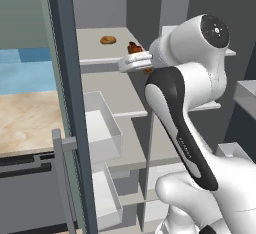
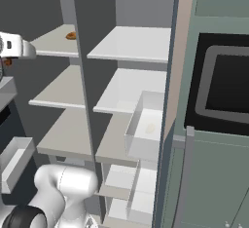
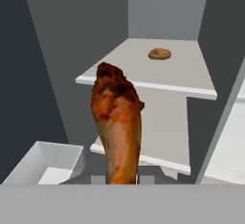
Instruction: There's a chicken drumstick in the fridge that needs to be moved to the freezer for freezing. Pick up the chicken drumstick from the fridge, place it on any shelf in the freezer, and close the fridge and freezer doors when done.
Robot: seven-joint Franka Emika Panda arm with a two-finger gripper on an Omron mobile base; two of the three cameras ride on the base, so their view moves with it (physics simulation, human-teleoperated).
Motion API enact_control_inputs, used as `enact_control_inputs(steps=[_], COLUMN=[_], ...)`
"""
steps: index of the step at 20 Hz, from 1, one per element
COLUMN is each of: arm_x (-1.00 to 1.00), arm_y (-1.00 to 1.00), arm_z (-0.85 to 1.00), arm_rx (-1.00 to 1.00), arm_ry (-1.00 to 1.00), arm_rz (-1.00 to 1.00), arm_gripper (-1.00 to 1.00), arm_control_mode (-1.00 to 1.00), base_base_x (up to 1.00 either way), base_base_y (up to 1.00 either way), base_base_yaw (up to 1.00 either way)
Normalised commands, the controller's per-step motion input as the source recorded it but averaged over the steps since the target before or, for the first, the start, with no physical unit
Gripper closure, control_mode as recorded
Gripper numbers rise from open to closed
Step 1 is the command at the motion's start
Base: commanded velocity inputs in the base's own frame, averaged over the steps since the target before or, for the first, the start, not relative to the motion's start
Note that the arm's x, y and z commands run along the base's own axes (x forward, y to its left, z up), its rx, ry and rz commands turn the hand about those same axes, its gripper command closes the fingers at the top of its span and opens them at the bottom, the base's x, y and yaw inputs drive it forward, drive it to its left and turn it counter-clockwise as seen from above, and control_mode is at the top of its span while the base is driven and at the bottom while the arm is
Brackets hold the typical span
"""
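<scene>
My gripper (image 3: 117,180) is shut on the chicken drumstick (image 3: 117,122). The reddish-brown drumstick stands upright between the fingers, thick end up, in the air in front of the freezer's upper shelf (image 3: 182,82). In the left base view the drumstick (image 1: 133,47) peeks out above my white hand, just off that shelf's (image 1: 92,48) front corner. At the left edge of the right base view a reddish bit of the drumstick (image 2: 7,62) shows under the hand. The freezer door (image 1: 65,78) and the fridge door (image 2: 171,76) both stand open.
A round golden-brown bun (image 3: 160,53) (image 1: 107,40) (image 2: 71,35) lies on the upper shelf. Clear bins (image 1: 102,128) hang by the freezer door, with another bin (image 3: 45,163) low on the left. More bins (image 2: 146,124) sit by the fridge door. A black oven front (image 2: 228,90) is set in pale green cabinets.
</scene>
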Motion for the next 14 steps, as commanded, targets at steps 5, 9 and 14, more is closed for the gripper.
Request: enact_control_inputs(steps=[5, 9, 14], arm_x=[0.38, 0.5, 0.54], arm_y=[0.15, 0.16, 0.05], arm_z=[0.0, 0.0, -0.01], arm_rx=[0.02, 0.0, 0.0], arm_ry=[-0.05, 0.0, 0.0], arm_rz=[0.0, 0.0, 0.0], arm_gripper=[1.0, 1.0, 1.0], arm_control_mode=[-1.0, -1.0, -1.0], base_base_x=[0.0, 0.0, 0.0], base_base_y=[0.0, 0.0, 0.0], base_base_yaw=[0.0, 0.0, 0.0])
